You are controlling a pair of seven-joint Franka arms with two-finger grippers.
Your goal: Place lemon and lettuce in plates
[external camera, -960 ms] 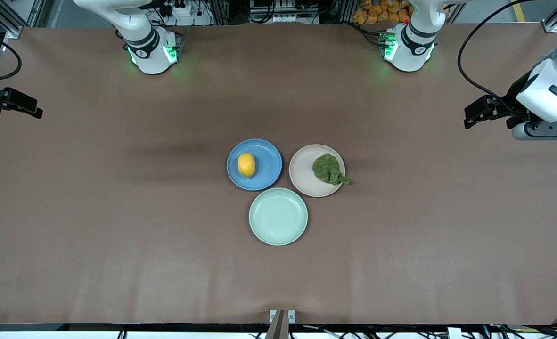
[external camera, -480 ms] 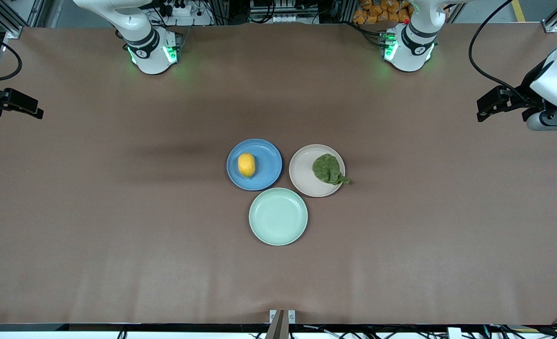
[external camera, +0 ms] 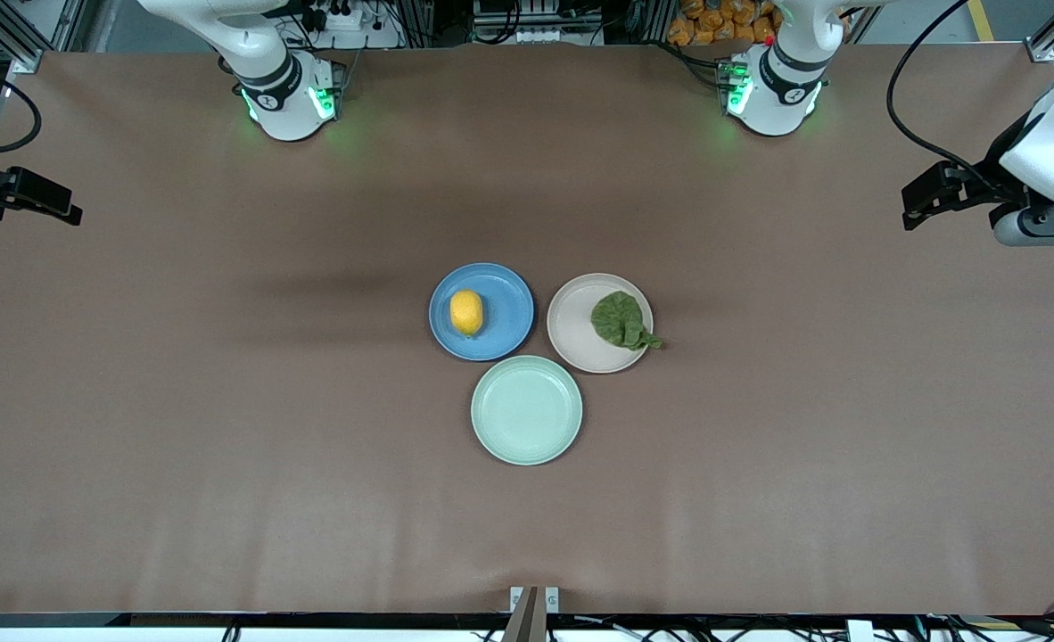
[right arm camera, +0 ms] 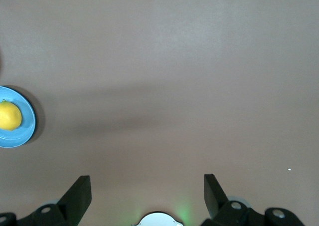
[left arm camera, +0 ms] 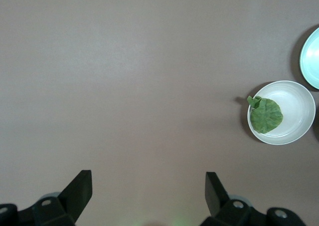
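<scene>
The lemon (external camera: pixel 466 313) lies in the blue plate (external camera: pixel 507 312) at the table's middle. The lettuce (external camera: pixel 618 319) lies in the beige-pink plate (external camera: pixel 573 325) beside it, with its tail over the rim toward the left arm's end. My left gripper (left arm camera: pixel 148 186) is open and empty, high over bare table at the left arm's end; the lettuce (left arm camera: pixel 265 114) and its plate (left arm camera: pixel 298 106) show in its view. My right gripper (right arm camera: pixel 147 188) is open and empty, waiting over the right arm's end; its view shows the lemon (right arm camera: pixel 9 115) in the blue plate (right arm camera: pixel 28 120).
A pale mint-green plate (external camera: pixel 527 410) with nothing in it sits nearer to the front camera, close to both other plates. The left arm's hand (external camera: pixel 1040 223) and part of the right arm's hand (external camera: pixel 19 192) hang at the table's two ends.
The left arm's hand has drawn back toward its end of the table and a little toward its base, then stopped. The right arm, the plates, lemon and lettuce have not moved.
</scene>
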